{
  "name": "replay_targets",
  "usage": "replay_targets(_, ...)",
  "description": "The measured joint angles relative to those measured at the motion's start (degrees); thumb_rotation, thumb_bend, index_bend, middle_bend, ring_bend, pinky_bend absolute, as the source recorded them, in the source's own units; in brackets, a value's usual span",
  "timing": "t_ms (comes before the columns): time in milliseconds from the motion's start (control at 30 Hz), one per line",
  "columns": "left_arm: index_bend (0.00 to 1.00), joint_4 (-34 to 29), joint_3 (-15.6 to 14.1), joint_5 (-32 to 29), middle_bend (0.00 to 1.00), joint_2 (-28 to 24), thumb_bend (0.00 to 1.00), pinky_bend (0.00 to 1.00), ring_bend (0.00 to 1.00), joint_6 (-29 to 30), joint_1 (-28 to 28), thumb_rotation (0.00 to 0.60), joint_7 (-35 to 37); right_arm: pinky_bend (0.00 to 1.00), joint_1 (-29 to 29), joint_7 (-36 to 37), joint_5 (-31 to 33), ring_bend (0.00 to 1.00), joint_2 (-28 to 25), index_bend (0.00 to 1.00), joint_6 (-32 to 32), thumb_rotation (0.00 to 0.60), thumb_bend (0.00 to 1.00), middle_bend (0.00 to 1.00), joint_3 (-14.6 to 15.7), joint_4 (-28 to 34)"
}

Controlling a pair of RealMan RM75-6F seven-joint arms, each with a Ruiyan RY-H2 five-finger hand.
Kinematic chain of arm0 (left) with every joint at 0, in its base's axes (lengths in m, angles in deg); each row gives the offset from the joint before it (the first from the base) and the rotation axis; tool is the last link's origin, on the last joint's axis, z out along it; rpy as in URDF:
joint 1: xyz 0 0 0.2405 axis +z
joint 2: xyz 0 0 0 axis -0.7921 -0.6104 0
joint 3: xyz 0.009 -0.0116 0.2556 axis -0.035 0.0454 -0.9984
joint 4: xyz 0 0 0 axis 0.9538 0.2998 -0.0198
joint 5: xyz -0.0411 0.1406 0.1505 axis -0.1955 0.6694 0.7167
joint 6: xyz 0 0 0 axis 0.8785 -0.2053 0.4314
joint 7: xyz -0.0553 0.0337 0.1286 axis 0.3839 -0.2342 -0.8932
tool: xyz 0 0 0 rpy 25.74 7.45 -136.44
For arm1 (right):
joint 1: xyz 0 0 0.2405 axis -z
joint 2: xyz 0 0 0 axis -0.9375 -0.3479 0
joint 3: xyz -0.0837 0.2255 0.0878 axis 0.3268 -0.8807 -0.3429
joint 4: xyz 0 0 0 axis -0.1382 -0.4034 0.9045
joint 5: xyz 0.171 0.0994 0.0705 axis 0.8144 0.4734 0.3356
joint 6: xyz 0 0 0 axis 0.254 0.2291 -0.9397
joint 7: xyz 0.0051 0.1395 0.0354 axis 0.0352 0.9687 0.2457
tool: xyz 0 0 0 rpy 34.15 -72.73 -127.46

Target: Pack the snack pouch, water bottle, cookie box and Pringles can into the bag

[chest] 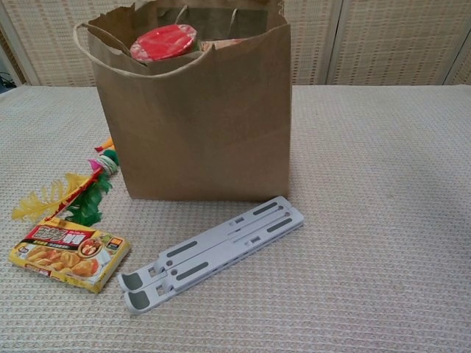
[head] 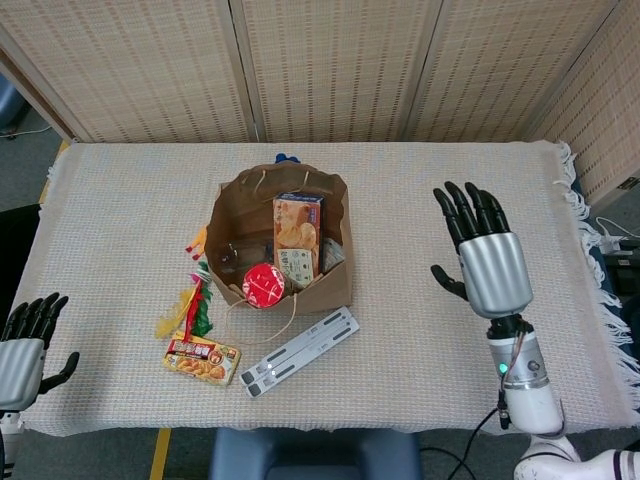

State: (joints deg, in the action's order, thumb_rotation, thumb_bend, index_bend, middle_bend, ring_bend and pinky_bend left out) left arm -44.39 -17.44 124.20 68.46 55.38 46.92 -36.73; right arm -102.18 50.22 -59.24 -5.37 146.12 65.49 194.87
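Observation:
The brown paper bag [head: 320, 291] stands upright at the table's middle, mouth open. Inside it the Pringles can shows its red lid [head: 264, 284] at the near side, and the orange cookie box [head: 297, 232] stands on end beside it. A pale pouch corner [head: 331, 256] peeks out at the bag's right wall. The bag's left half is dark, and I cannot make out the bottle there. My right hand [head: 484, 254] hovers well right of the bag, fingers spread and holding nothing. Near the table's front left corner my left hand [head: 24, 348] holds nothing. In the chest view the bag [chest: 199, 125] shows the red lid [chest: 163, 40] at its rim.
A grey folding stand [head: 298, 351] lies just in front of the bag, also in the chest view [chest: 213, 254]. A yellow-red food packet [head: 203, 360] and a feathered toy [head: 190, 305] lie left of it. A blue object [head: 284, 157] peeks out behind the bag.

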Motion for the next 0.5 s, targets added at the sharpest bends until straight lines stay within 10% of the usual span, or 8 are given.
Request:
replay_targets(267,0.0,-0.15,0.08,-0.16,0.0,0.15,0.35,0.0,0.0,0.2,0.1,0.6,-0.48,0.0,14.7,15.08,-11.68,0.0,-4.43,0.0,3.54,0.6,0.06,0.0,13.94,-10.99)
replay_targets(500,0.0,-0.39,0.12,-0.36,0.0,0.35,0.35,0.0,0.0,0.45,0.28,0.6,-1.16,0.0,21.58,19.74,-15.64,0.0,-0.89,0.0,4.72,0.6,0.06,0.0,17.86,-22.65)
